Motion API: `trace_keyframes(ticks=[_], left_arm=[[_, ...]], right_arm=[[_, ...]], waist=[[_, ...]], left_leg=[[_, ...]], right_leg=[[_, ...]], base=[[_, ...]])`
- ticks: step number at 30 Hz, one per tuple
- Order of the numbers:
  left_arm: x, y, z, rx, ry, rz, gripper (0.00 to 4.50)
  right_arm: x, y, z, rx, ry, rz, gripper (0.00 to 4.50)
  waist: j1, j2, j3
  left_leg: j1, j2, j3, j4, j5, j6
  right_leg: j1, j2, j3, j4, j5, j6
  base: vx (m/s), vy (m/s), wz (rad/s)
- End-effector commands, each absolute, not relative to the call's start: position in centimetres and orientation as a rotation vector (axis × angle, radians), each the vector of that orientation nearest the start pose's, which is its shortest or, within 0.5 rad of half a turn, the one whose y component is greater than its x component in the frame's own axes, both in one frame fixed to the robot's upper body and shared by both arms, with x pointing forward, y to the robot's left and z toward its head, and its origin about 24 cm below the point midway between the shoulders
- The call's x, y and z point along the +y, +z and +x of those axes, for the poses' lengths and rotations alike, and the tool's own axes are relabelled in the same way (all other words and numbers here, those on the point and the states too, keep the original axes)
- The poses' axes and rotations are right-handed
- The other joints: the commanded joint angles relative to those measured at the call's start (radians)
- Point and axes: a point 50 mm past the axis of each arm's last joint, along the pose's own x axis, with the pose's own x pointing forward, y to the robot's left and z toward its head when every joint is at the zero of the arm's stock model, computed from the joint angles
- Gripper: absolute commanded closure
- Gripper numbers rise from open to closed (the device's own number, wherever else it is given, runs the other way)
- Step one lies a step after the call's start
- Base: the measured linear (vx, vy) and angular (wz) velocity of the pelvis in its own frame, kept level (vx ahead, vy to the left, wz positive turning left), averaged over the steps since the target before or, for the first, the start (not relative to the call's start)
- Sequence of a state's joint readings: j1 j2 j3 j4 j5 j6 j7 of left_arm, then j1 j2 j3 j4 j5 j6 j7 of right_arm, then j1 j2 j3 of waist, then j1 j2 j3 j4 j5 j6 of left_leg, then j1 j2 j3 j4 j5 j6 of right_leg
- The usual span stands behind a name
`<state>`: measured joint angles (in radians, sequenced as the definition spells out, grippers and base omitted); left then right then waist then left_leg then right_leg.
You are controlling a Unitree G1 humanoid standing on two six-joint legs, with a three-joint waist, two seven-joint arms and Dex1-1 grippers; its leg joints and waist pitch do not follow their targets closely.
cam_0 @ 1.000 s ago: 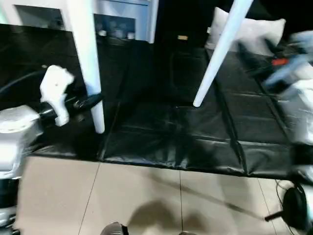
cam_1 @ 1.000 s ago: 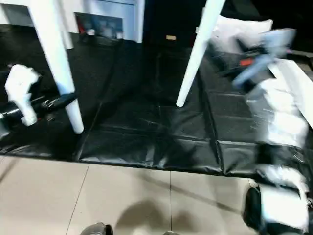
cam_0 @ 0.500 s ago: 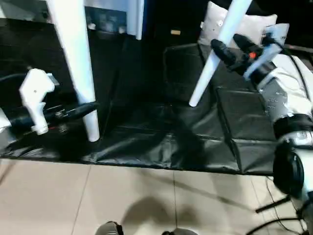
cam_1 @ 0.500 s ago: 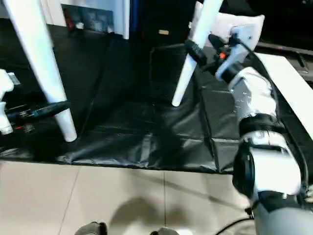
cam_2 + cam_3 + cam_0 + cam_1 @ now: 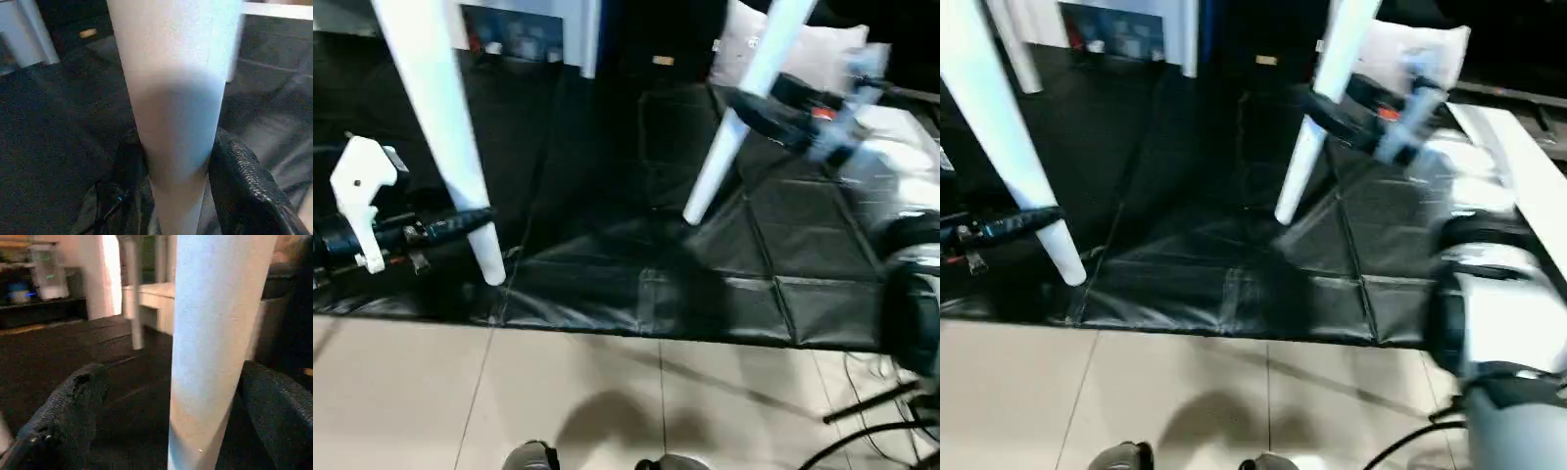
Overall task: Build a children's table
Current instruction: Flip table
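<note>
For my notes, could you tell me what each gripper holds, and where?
Left gripper clamps one table leg near its foot; open right gripper straddles another leg, not gripping.

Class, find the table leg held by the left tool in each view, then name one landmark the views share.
Left eye: leg at left, slanting.
Right eye: far left.
Left wrist: centre, between the fingers.
Right wrist: not in view.
Shared landmark: black mat.
</note>
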<state>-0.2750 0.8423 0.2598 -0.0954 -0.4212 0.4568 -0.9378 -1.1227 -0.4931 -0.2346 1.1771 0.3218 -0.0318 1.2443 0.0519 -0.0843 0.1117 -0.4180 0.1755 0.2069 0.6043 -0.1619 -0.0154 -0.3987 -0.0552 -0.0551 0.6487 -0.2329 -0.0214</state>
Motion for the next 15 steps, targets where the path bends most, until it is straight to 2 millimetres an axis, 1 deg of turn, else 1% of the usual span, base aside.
trace_keyframes(ticks=[1, 2, 3, 4, 5, 6, 7, 8, 9, 10, 11, 12, 13, 14, 15], left_arm=[[27.7, 17.4, 27.5, 0.176, -0.602, 0.387, 2.91], [28.1, 17.4, 27.8, 0.168, -0.566, 0.389, 2.91], [28.2, 17.4, 27.8, 0.164, -0.553, 0.386, 2.91], [28.3, 17.5, 27.9, 0.159, -0.538, 0.381, 2.91], [28.5, 17.6, 28.1, 0.146, -0.509, 0.382, 2.91], [28.6, 17.7, 28.2, 0.141, -0.496, 0.380, 2.91], [28.8, 17.7, 28.3, 0.137, -0.477, 0.383, 2.91], [29.0, 17.8, 28.5, 0.133, -0.455, 0.388, 2.91], [29.3, 17.8, 28.9, 0.126, -0.416, 0.392, 2.91], [29.4, 17.8, 29.1, 0.126, -0.402, 0.392, 2.91], [29.5, 17.8, 29.2, 0.126, -0.394, 0.392, 2.91], [29.5, 17.8, 29.2, 0.126, -0.390, 0.393, 2.91], [29.6, 17.8, 29.3, 0.126, -0.380, 0.393, 2.91], [29.7, 17.7, 29.4, 0.127, -0.371, 0.392, 2.91], [29.9, 17.6, 29.4, 0.129, -0.361, 0.392, 2.91]], right_arm=[[-20.1, 19.9, 38.1, -0.152, 1.146, 0.056, 0.00], [-20.5, 20.0, 37.7, -0.157, 1.179, 0.057, 0.00], [-20.7, 20.0, 37.5, -0.159, 1.197, 0.058, 0.00], [-21.0, 20.1, 37.1, -0.159, 1.234, 0.061, 0.00], [-21.5, 20.3, 36.5, -0.162, 1.275, 0.066, 0.00], [-21.7, 20.5, 36.1, -0.166, 1.297, 0.068, 0.00], [-21.9, 20.7, 35.7, -0.176, 1.313, 0.073, 0.00], [-22.0, 20.8, 35.4, -0.183, 1.320, 0.076, 0.00], [-22.2, 21.0, 34.7, -0.197, 1.329, 0.068, 0.00], [-22.2, 21.0, 34.4, -0.199, 1.333, 0.064, 0.00], [-22.2, 21.0, 34.2, -0.200, 1.337, 0.062, 0.00], [-22.2, 21.0, 34.2, -0.200, 1.339, 0.062, 0.00], [-22.2, 21.0, 34.0, -0.201, 1.342, 0.061, 0.00], [-22.1, 21.0, 33.8, -0.203, 1.350, 0.063, 0.00], [-22.0, 21.1, 33.5, -0.205, 1.359, 0.066, 0.00]], waist=[[0.005, 0.017, -0.057], [0.009, 0.017, -0.056], [0.012, 0.015, -0.056], [0.013, 0.016, -0.058], [0.015, 0.020, -0.059], [0.020, 0.019, -0.060], [0.020, 0.019, -0.063], [0.024, 0.025, -0.066], [0.025, 0.024, -0.066], [0.026, 0.022, -0.064], [0.031, 0.021, -0.066], [0.035, 0.021, -0.068], [0.036, 0.034, -0.067], [0.033, 0.027, -0.066], [0.034, 0.027, -0.064]], left_leg=[[0.045, 0.069, -0.023, -0.062, -0.157, 0.041], [0.047, 0.072, -0.024, -0.064, -0.168, 0.032], [0.048, 0.070, -0.025, -0.065, -0.173, 0.029], [0.047, 0.071, -0.027, -0.066, -0.165, 0.027], [0.048, 0.071, -0.028, -0.066, -0.159, 0.028], [0.051, 0.073, -0.028, -0.066, -0.143, 0.036], [0.051, 0.074, -0.028, -0.065, -0.134, 0.038], [0.052, 0.072, -0.028, -0.065, -0.123, 0.042], [0.050, 0.071, -0.029, -0.064, -0.119, 0.045], [0.048, 0.069, -0.028, -0.067, -0.118, 0.045], [0.052, 0.072, -0.028, -0.066, -0.118, 0.044], [0.053, 0.072, -0.029, -0.067, -0.116, 0.043], [0.053, 0.071, -0.031, -0.067, -0.122, 0.038], [0.053, 0.071, -0.030, -0.068, -0.138, 0.030], [0.052, 0.070, -0.031, -0.070, -0.145, 0.026]], right_leg=[[0.035, -0.086, 0.056, -0.069, -0.074, -0.282], [0.033, -0.088, 0.056, -0.071, -0.103, -0.273], [0.035, -0.087, 0.056, -0.074, -0.120, -0.262], [0.035, -0.087, 0.056, -0.073, -0.118, -0.260], [0.035, -0.086, 0.055, -0.073, -0.110, -0.258], [0.035, -0.084, 0.055, -0.072, -0.082, -0.253], [0.035, -0.085, 0.054, -0.068, -0.065, -0.258], [0.033, -0.084, 0.052, -0.066, -0.043, -0.261], [0.034, -0.086, 0.053, -0.065, -0.031, -0.265], [0.035, -0.084, 0.053, -0.069, -0.032, -0.260], [0.035, -0.087, 0.054, -0.067, -0.028, -0.252], [0.033, -0.088, 0.052, -0.068, -0.031, -0.253], [0.032, -0.088, 0.052, -0.068, -0.036, -0.256], [0.032, -0.089, 0.052, -0.070, -0.051, -0.260], [0.032, -0.089, 0.053, -0.074, -0.063, -0.255]], base=[[0.000, 0.000, 0.00], [0.000, 0.000, 0.00], [0.000, 0.000, 0.00], [0.000, 0.000, 0.00], [0.000, 0.000, 0.00], [0.000, 0.000, 0.00], [0.000, 0.000, 0.00], [0.000, 0.000, 0.00], [0.000, 0.000, 0.00], [0.000, 0.000, 0.00], [0.000, 0.000, 0.00], [0.000, 0.000, 0.00], [0.000, 0.000, 0.00], [0.000, 0.000, 0.00], [0.000, 0.000, 0.00]])
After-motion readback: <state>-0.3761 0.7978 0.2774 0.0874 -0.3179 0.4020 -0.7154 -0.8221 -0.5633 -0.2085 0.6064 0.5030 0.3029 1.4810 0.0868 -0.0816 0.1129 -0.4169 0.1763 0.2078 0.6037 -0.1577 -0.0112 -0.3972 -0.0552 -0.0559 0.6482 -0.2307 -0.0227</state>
